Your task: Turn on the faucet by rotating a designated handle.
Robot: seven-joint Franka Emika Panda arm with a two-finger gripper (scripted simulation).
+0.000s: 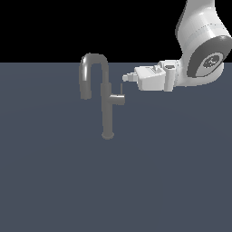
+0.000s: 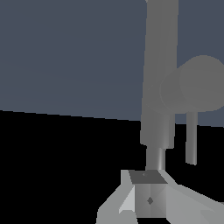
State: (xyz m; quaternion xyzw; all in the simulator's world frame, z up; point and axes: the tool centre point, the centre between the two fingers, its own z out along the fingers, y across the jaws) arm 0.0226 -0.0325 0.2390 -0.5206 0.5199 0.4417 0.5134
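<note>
Just to the exterior view's right of the faucet's upper post, the gripper [image 1: 128,77] points sideways toward the faucet, its fingers pressed together with no gap visible between them and nothing held. In the wrist view the gripper [image 2: 146,188] shows as a single grey block with its tips meeting. The fingertips sit a little above the handle [image 1: 118,98] and just beside the tip of its thin pin lever, apart from it as far as the pictures show. The handle is a short grey stub sticking out from the post toward the exterior view's right, with the pin rising upright from it; in the wrist view the handle [image 2: 199,85] appears end-on as a round disc. The faucet [image 1: 107,111] stands upright on the dark blue-grey floor [image 1: 54,181], its gooseneck spout curving over toward the exterior view's left. Behind the gripper, the white arm [image 1: 201,41] rises out of the frame.
</note>
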